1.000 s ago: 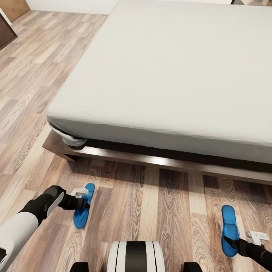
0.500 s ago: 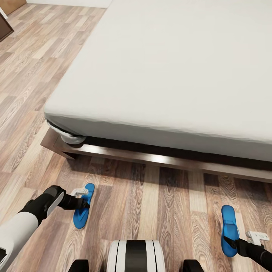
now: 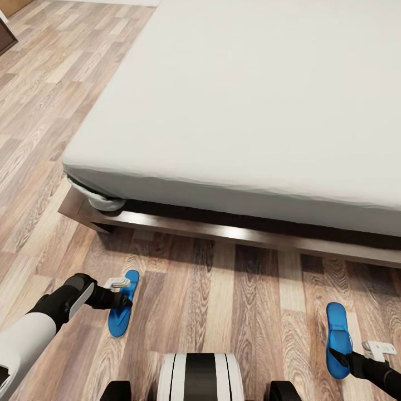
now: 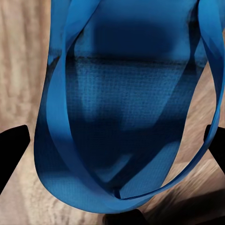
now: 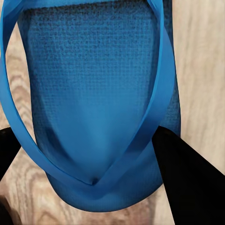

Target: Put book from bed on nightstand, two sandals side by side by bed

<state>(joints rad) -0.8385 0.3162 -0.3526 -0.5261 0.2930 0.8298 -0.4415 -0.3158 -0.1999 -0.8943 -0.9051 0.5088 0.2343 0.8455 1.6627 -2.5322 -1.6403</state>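
Note:
Two bright blue sandals hang just over the wood floor in front of the bed (image 3: 250, 100). My left gripper (image 3: 127, 301) is shut on the left sandal (image 3: 121, 317); in the left wrist view its sole and strap (image 4: 126, 108) sit between the black fingers (image 4: 11, 150). My right gripper (image 3: 341, 354) is shut on the right sandal (image 3: 337, 328), and the right wrist view has its sole (image 5: 89, 89) with one finger (image 5: 187, 183) against its edge. They are far apart, one on each side of my base. The book and the nightstand are out of view.
The bed's dark wood frame (image 3: 223, 231) juts out low along the floor ahead, its corner at the left. A piece of dark furniture (image 3: 4, 36) stands at the far left. Plank floor (image 3: 234, 301) lies between the sandals, above my base (image 3: 199, 379).
The whole picture has shifted a little, so the camera has moved; less of the far wall is in view. Both sandals stay in the grippers at the same places.

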